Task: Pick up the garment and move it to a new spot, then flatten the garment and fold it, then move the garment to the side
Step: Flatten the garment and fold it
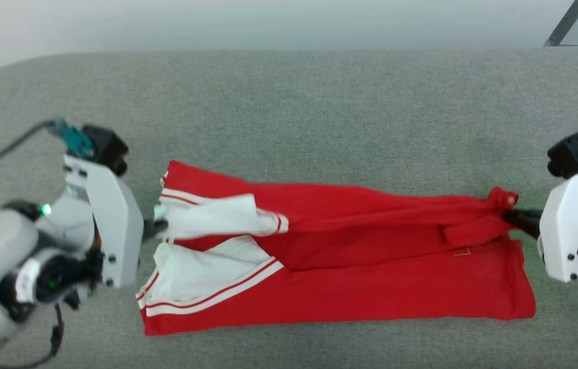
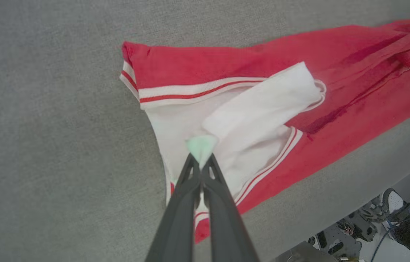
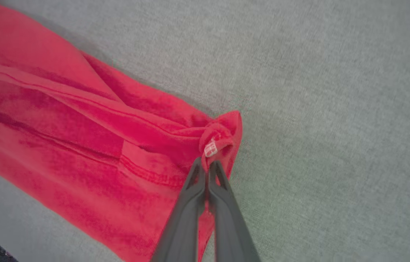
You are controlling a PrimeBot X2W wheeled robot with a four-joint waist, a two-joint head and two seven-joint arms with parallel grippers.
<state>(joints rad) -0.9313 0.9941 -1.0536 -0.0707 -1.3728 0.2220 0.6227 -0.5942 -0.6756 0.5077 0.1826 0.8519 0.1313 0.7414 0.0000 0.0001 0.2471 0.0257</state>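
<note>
1. Grey-white floor [image 2: 405, 251] nearest, below the front edge of the grey padded surface [image 1: 320, 102] — catching a person's sneakers [image 2: 394, 203] there in the left wrist view.
2. Seeing the garment [image 1: 371, 266] lying stretched sideways across that surface, towards its front edge, the closest red layer lying flat with a striped white sleeve [image 1: 202, 279] at its left end.
3. Finding a second layer bunching lengthwise just beyond, running as a ridge from one end to the other, with another white sleeve folding over the red on the left.
4. Pinching a pale tuft of cloth at the white-sleeved end with the left gripper [image 1: 158, 225], its dark fingers [image 2: 190, 189] pressing together and clamping on the garment.
5. Gripping the gathered red corner at the opposite end with the right gripper [image 1: 512, 218], fingers closing tight on the cloth just beside a small white label [image 3: 210, 149].
6. Pulling the ridge taut between the two grips — or only appearing so; not telling for sure.
7. Looking farther back: bare grey padding reaching to a pale wall [image 1: 268, 20], a dark slanted bar [image 1: 565, 23] crossing the upper right corner.
</note>
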